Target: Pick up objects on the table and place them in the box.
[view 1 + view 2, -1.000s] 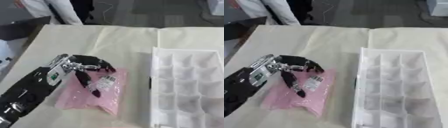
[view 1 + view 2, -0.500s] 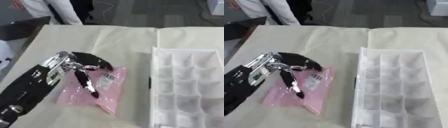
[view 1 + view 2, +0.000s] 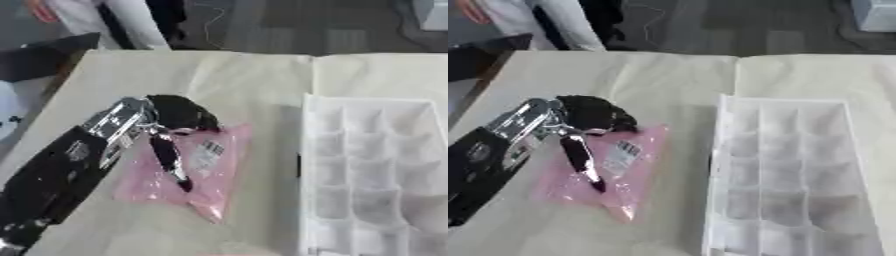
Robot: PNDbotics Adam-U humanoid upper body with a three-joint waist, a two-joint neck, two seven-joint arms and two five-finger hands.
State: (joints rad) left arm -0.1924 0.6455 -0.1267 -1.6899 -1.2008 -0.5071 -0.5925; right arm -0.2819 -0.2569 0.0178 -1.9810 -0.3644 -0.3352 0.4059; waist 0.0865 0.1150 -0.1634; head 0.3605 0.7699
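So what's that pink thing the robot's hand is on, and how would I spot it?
Look left of the white compartment box on the cream-covered table. A flat pink plastic bag lies there under the black left hand. It is the only pink item and carries a small white label.

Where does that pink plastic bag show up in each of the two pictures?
Left eye view: the pink bag lies left of centre, under the left hand.
Right eye view: the same bag sits further left.
Shared landmark: the white compartment box to the bag's right.
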